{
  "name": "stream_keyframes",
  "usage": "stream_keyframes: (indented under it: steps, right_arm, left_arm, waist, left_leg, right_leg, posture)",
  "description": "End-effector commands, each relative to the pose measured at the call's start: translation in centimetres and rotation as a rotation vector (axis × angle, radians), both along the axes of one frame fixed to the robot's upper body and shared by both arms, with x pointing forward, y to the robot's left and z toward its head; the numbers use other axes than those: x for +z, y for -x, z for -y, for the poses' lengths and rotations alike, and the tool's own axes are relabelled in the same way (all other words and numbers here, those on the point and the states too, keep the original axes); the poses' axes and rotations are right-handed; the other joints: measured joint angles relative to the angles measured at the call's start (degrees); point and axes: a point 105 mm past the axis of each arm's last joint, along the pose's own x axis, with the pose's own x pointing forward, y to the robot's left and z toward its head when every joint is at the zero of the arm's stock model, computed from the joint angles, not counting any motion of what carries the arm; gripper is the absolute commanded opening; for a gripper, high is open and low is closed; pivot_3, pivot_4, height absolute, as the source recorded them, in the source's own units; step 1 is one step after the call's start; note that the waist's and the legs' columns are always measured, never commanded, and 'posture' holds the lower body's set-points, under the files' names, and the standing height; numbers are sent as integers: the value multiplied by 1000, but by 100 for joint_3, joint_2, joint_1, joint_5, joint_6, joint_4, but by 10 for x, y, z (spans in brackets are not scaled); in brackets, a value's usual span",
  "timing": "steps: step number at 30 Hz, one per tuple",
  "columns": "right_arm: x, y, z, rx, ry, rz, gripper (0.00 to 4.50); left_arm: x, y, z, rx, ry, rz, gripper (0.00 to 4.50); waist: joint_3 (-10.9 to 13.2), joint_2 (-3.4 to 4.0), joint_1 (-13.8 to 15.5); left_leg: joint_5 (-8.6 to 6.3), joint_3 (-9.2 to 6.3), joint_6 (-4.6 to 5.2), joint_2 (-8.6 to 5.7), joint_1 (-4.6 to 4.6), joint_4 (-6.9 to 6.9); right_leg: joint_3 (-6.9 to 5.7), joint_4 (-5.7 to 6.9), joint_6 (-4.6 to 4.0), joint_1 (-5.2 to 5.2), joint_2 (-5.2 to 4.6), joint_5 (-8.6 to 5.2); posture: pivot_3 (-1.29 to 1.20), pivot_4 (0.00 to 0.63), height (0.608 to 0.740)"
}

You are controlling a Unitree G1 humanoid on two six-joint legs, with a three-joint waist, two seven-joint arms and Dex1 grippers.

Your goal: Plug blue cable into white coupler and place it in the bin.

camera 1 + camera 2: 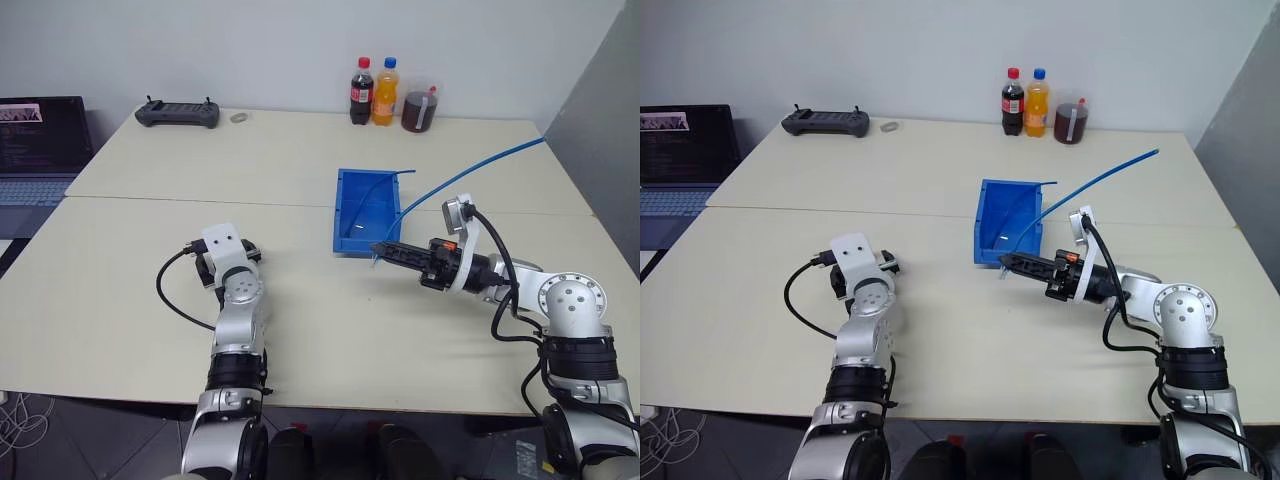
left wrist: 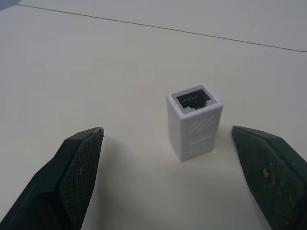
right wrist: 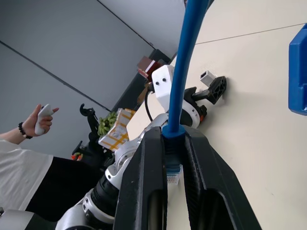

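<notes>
My left fingers (image 2: 76,163) gape wide around the white coupler (image 2: 194,120), upright at frame centre on the surface (image 2: 96,72), not touching. My right fingers (image 3: 156,158) pinch the blue cable (image 3: 184,62) near its plug. Bin (image 1: 365,210) beyond, centre. Risk: closing off-centre topples the coupler.

Coupler (image 2: 194,121) upright on bare counter (image 1: 120,270), open room all round it; L hand (image 2: 168,177) fingers wide, one each side, not touching. Bare counter betw. L hand and bin (image 1: 366,210). R hand (image 1: 378,250) w/ cable (image 1: 470,175) sits just before bin's low front lip, blocking that way in. Bottles (image 1: 385,92) and controller (image 1: 178,114) at far edge, well apart.
</notes>
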Motion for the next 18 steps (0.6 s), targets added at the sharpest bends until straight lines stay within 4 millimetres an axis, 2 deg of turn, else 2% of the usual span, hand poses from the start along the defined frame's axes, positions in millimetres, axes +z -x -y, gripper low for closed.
stream_keyframes:
  steps: [1, 6, 9, 18]
  right_arm:
    - [17, 2, 1, -5, -28, 56, 168]
    - [15, 2, 2, -16, -13, 55, 168]
    - [13, 2, 1, -13, -12, 51, 168]
    - [13, 0, 0, -24, -20, 46, 168]
  left_arm:
    - [-19, -1, 1, -6, 45, -53, 4479]
    - [-25, -2, 7, -7, 92, -62, 4479]
    - [-25, 0, 8, 15, 110, -60, 4024]
    - [-24, -3, 8, 23, 101, -75, 2205]
  waist:
    - [-1, 1, 8]
    - [-8, 11, 18]
    - [-11, 15, 19]
    - [-12, 16, 14]
  left_leg:
    - [0, 0, 0, 0, 0, 0]
    - [1, 1, 1, -1, 1, 0]
    - [1, 1, 1, -2, 2, 0]
    - [1, 4, 1, -2, 3, 0]
  right_leg:
    - [0, 0, 0, 0, -1, 0]
    - [0, 1, 0, 1, -2, 0]
    - [0, 1, 1, 3, -2, 1]
    - [3, 0, 1, 2, -2, 1]
  posture:
    - [0, 150, 740]
    - [0, 150, 740]
    - [0, 150, 740]
    - [0, 150, 740]
